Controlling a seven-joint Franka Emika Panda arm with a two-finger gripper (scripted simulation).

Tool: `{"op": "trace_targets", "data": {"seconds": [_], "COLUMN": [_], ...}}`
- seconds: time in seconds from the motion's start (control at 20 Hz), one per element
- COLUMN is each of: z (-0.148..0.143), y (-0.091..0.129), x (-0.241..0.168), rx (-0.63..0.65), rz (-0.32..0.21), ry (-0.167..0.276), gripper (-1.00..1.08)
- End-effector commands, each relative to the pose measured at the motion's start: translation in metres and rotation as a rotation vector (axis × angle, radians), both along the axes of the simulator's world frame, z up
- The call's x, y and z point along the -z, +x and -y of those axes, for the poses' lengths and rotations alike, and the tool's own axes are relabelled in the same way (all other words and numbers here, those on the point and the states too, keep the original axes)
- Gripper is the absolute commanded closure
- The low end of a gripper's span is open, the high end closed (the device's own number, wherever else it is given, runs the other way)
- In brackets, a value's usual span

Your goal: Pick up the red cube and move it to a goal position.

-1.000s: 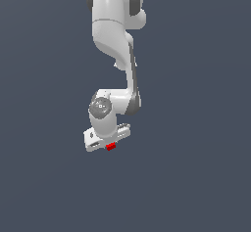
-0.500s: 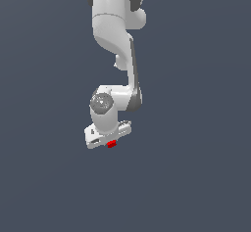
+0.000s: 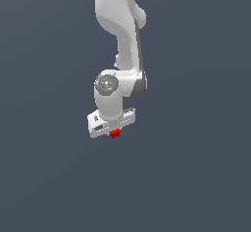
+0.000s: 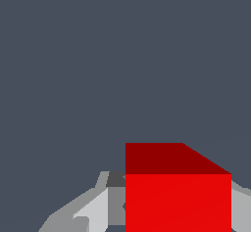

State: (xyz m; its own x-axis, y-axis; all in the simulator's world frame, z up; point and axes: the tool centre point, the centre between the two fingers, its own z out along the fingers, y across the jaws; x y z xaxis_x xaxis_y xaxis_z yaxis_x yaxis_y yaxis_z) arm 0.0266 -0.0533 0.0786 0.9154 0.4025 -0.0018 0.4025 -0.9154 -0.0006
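Exterior view is showing the white arm [image 3: 120, 40] coming down from the upper edge of the picture, and its hand [image 3: 113, 128] is hanging at the lower end of it. The red cube [image 3: 114, 133] is sitting directly under the hand, touching its underside, and only a small part of it is sticking out below the white body. To the left, right and below the red cube the space is lying open: a plain dark grey-blue background is spreading on these sides of the cube up to the picture edges, with no border or object near it apart from the hand and arm above. I cannot tell whether a tabletop is below the cube, because the grey is looking the same everywhere.

In the wrist view the red cube [image 4: 177, 197] is filling the area between the fingers [image 4: 93, 211], which are standing close against its two sides. So the hand is closing narrowly on the cube and gripping it.

The cube is showing flat faces and sharp straight edges, the front face bright red and the upper face darker red, without any texture. The arm is looking smooth and rounded, glossy white with grey joints. The fingers are appearing angular, in pale and dark grey.
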Motion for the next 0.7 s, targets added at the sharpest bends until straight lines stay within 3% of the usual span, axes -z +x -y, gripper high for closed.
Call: {"op": "trace_targets", "data": {"seconds": [0.0, 0.65], "z": [-0.007, -0.035], "y": [-0.011, -0.056], "x": [-0.018, -0.097], "rx": [-0.001, -0.001], "rz": [0.002, 0.002], "ry": [-0.001, -0.001], "gripper": [1.08, 1.08]}}
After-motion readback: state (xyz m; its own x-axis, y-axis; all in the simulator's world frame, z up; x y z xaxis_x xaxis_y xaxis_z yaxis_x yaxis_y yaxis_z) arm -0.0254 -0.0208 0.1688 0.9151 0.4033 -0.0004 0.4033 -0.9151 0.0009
